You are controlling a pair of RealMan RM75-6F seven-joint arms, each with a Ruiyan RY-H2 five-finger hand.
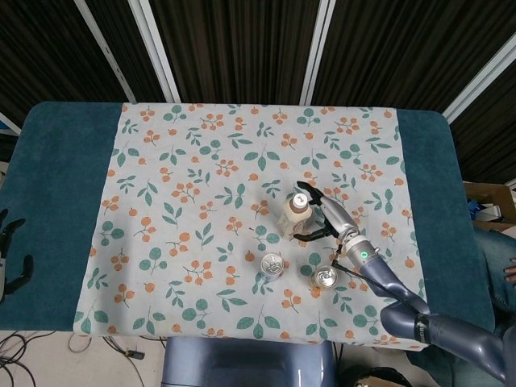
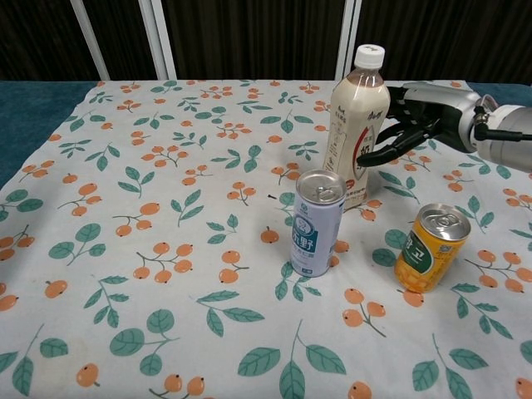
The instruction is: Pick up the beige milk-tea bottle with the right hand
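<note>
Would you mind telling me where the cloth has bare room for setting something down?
The cloth's whole left half, left of the blue-white can, lies bare, as does the far strip behind the milk-tea bottle. It is crowded centre-right: bottle, blue-white can, orange can and the right hand cluster there.

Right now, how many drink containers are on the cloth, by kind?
Bottles: 1, the beige bottle.
Cans: 2, the white-blue can and the orange can.
Total: 3.
</note>
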